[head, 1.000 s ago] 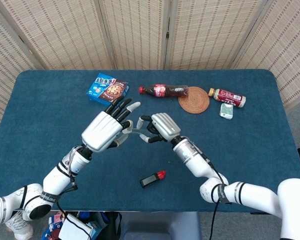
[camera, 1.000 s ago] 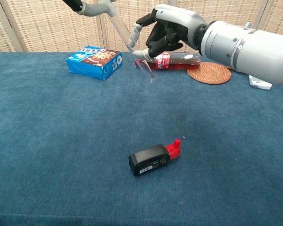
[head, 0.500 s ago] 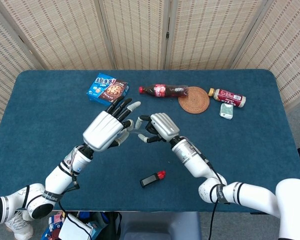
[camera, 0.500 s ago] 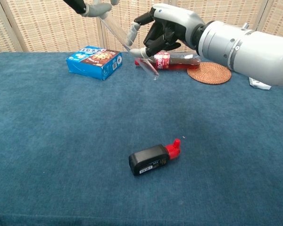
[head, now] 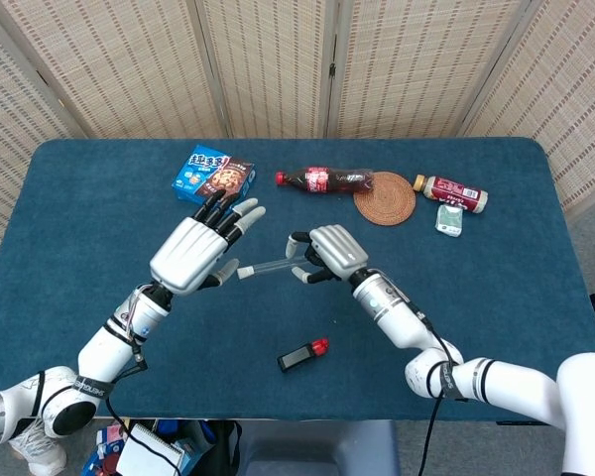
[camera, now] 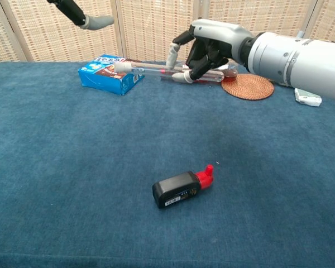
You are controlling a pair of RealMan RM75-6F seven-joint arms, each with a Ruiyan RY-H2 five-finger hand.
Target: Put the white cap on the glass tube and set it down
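We log blue table point(head: 496, 278), front half bare around one black-red device point(head: 303, 354) | one glass tube point(head: 273, 266) with white cap point(head: 246, 271), level above it, pinched by our right hand point(head: 324, 254) | left hand point(head: 191, 251) spread, empty | behind: one biscuit box point(head: 213, 175), two bottles point(head: 325, 179), one coaster point(head: 385, 197).

The clear glass tube point(camera: 151, 68) lies level in mid-air, upper centre of the chest view, white cap point(camera: 120, 66) fitted on its left end.
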